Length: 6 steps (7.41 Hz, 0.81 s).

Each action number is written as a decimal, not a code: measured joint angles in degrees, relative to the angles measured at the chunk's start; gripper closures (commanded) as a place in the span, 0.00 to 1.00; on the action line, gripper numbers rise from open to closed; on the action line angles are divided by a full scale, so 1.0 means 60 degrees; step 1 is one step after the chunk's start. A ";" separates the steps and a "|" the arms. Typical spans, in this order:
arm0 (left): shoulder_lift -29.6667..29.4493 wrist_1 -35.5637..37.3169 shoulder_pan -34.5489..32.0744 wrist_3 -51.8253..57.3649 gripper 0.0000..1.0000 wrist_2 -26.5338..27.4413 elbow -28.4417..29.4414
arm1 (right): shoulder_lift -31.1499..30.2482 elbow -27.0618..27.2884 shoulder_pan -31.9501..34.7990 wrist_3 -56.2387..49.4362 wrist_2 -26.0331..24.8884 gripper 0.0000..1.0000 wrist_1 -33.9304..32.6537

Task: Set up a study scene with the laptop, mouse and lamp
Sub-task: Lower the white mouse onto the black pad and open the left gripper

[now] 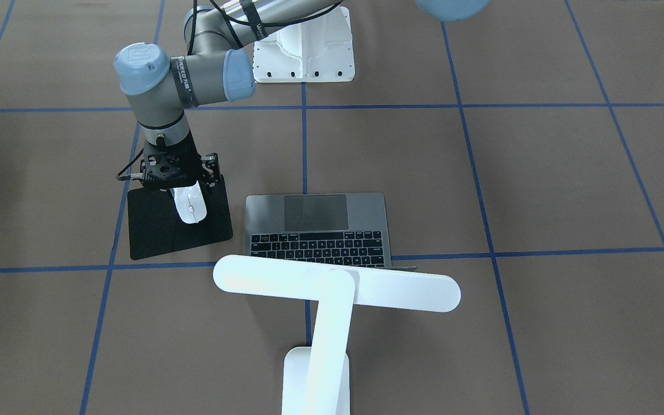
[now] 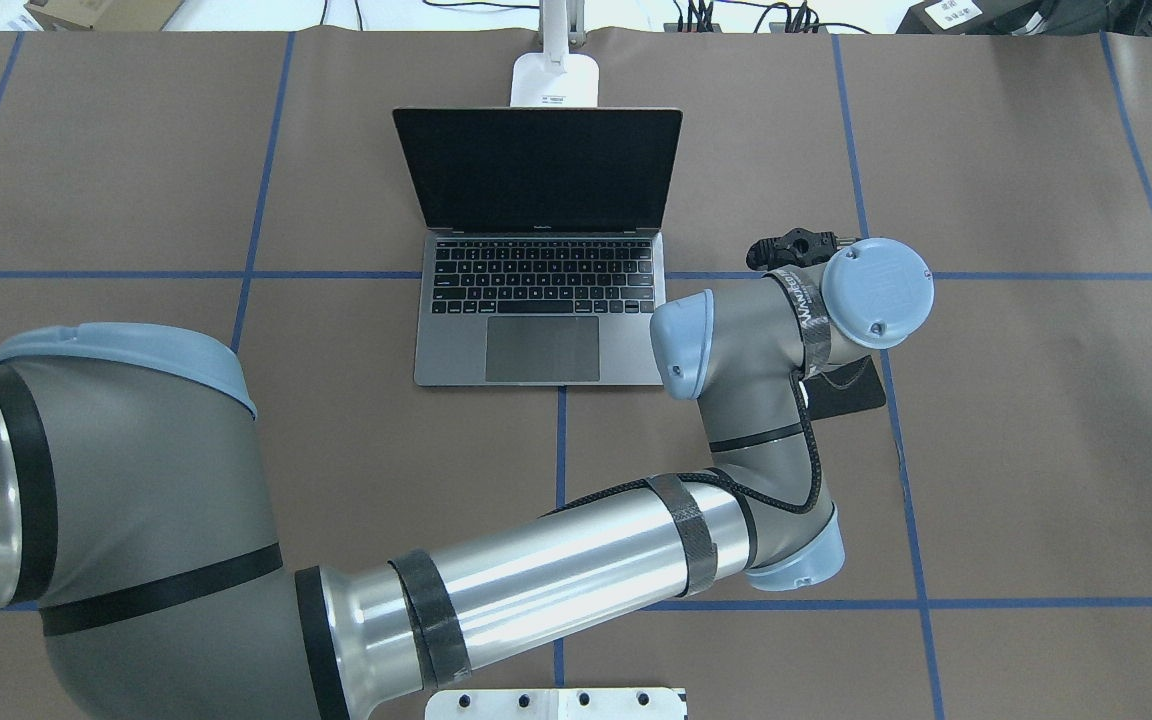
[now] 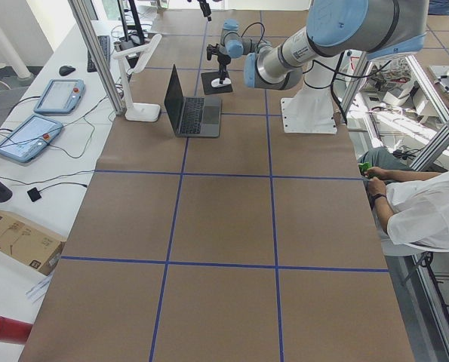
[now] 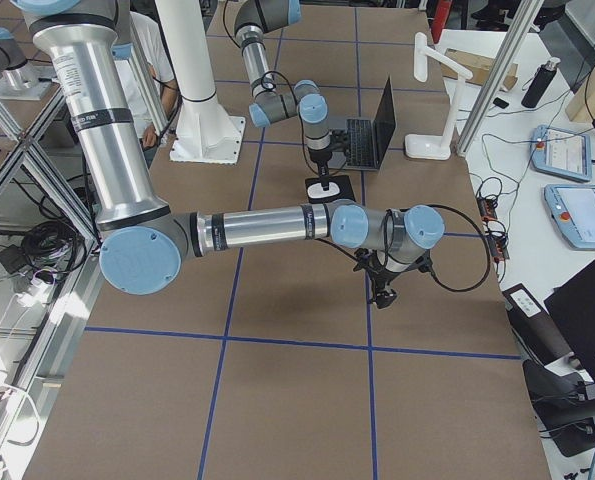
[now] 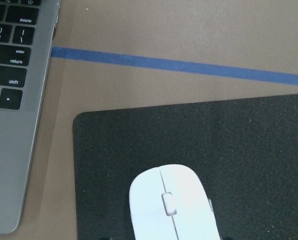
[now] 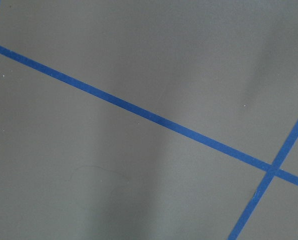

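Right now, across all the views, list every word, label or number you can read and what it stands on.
"delete": a key of the laptop.
"enter" over "return": one laptop key.
"shift": a laptop key.
Too small or blurred: the line under the laptop's screen, the label on the lamp base, the lettering on the left arm black band.

left wrist camera looks down, close on the mouse (image 5: 171,205) beneath the left gripper (image 1: 184,185). overhead and front-facing cameras face each other, sharing the laptop (image 1: 317,230).
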 measured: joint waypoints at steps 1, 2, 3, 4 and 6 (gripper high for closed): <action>0.0021 0.0030 -0.0123 0.0050 0.00 -0.0032 -0.0244 | 0.0028 0.0006 0.0000 0.0000 -0.0001 0.00 0.0008; 0.0162 0.0249 -0.0313 0.0096 0.00 -0.0153 -0.0761 | 0.0085 0.0009 0.0000 0.0000 -0.0008 0.00 0.0024; 0.0621 0.0836 -0.0532 0.0268 0.00 -0.0495 -0.1743 | 0.0158 0.0009 0.0000 -0.0003 -0.0014 0.00 0.0036; 0.1516 0.1810 -0.0814 0.0682 0.01 -0.1054 -0.3390 | 0.0236 0.0001 0.0000 -0.0009 -0.0021 0.00 0.0041; 0.4136 0.3858 -0.1512 0.2126 0.00 -0.1946 -0.7517 | 0.0347 -0.0003 0.0000 0.0131 -0.0029 0.00 0.0078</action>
